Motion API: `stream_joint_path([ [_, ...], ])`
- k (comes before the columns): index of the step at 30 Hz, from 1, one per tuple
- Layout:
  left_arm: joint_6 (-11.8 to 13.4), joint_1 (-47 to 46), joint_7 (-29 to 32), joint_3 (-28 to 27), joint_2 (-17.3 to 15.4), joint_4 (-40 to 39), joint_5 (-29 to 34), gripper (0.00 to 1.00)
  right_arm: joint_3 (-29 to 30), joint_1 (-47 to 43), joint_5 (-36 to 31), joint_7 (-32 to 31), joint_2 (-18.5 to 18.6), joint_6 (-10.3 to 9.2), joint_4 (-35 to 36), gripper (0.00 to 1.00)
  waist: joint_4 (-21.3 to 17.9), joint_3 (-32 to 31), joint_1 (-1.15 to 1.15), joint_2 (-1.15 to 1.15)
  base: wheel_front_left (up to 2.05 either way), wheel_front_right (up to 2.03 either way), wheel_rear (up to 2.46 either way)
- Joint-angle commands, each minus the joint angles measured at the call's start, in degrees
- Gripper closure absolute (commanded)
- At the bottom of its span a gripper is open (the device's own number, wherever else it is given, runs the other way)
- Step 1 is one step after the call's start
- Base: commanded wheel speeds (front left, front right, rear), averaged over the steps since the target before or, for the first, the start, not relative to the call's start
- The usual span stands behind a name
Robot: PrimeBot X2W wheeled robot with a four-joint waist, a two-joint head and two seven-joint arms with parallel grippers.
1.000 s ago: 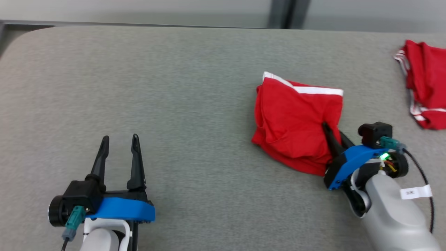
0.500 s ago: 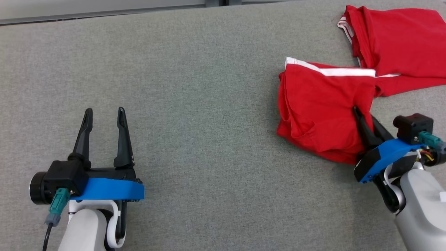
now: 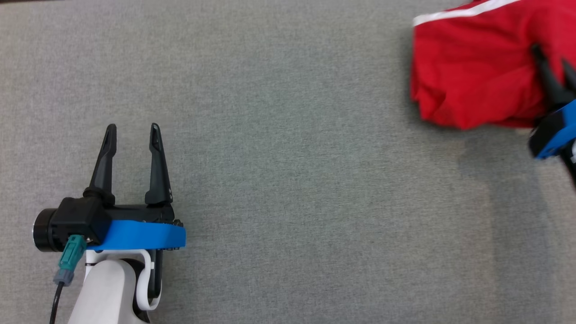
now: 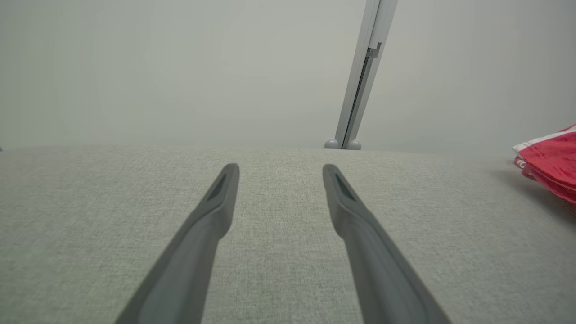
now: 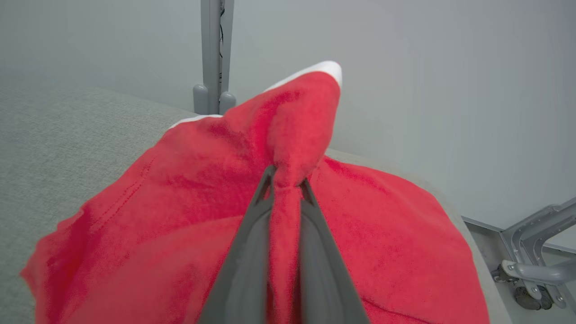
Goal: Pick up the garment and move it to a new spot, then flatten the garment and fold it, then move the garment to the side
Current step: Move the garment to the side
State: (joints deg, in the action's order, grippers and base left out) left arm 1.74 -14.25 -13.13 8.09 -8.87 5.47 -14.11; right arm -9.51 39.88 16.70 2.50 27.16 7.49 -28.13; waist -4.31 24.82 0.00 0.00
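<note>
**Right gripper takes the garment farther right**

Over the last second the right gripper (image 3: pixel 550 56) and the red garment (image 3: pixel 472 76) in its grip have drawn away from the left gripper (image 3: pixel 132 128), toward the right and far side of the table (image 3: pixel 288 135). The head camera has also shifted, so part of that change is the camera's.

The garment now sits in the top right corner of the head view, cut off by the frame. Its white band runs along its upper edge, and a shadow lies on the table just under its near edge. I cannot tell whether its lower edge touches the table.

In the right wrist view the right gripper (image 5: pixel 287 177) is closed on a pinched fold of the garment (image 5: pixel 189 202). The cloth bunches above the fingertips and drapes down on both sides.

The left gripper (image 4: pixel 279 168) stands open, fingers spread, low over the table at the lower left and well apart from the garment.
</note>
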Motion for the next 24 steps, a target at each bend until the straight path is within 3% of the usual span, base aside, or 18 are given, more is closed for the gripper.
stream_joint_path([
  [1,0.3,-1.1,-0.2,-0.2,-0.2,-0.4,-0.1,0.0,0.2,1.3,0.2,-0.5,1.1,0.01,0.2,1.0,0.7,0.9,0.0,0.0,0.0,0.0,0.0],
  [13,0.1,-3.4,-0.1,0.6,-0.5,-2.0,-0.3,0.0,5.1,8.2,2.2,-7.1,15.8,0.0,-5.1,1.0,3.4,5.2,0.0,0.0,0.0,0.0,0.0],
  [24,0.0,-5.5,-0.4,1.2,-0.7,-2.0,-0.3,0.0,3.2,13.7,0.2,-9.2,21.4,0.0,-11.7,1.0,5.1,7.9,0.0,0.0,0.0,0.0,0.0],
])
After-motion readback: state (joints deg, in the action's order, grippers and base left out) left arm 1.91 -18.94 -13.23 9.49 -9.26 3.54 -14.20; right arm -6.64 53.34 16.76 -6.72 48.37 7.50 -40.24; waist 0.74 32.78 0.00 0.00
